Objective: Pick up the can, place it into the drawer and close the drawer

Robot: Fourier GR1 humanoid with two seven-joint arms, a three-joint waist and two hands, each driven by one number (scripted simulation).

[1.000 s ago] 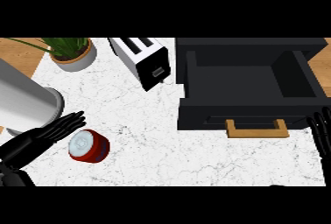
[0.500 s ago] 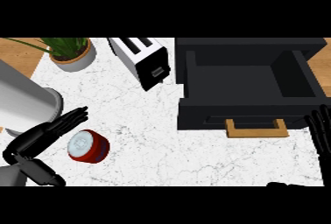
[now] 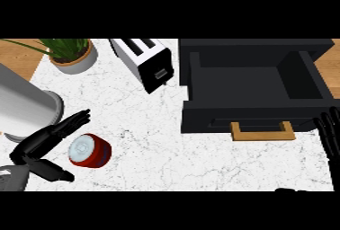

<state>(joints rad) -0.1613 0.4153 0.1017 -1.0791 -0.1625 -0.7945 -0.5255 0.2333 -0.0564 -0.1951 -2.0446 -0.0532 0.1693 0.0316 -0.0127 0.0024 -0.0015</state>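
Observation:
A short red can [image 3: 88,150] with a silver lid stands on the white marble counter at the lower left. My left hand [image 3: 46,141] lies open just left of the can, fingers straight and pointing up-right along its side, thumb [image 3: 53,170] spread below it. The fingers look close to the can without curling round it. The black drawer [image 3: 252,85] stands pulled open at the upper right, its inside bare, with a wooden handle [image 3: 263,131] on its front. My right hand [image 3: 329,134] rests open at the right edge, fingers up.
A white toaster [image 3: 146,63] stands at the top centre beside the drawer. A potted plant [image 3: 69,54] sits at the top left. A large silver pot [image 3: 23,112] stands close behind my left hand.
My left hand has slid in lower and closer to the can, its thumb spreading out below it. The can, the drawer and my right hand have stayed put.

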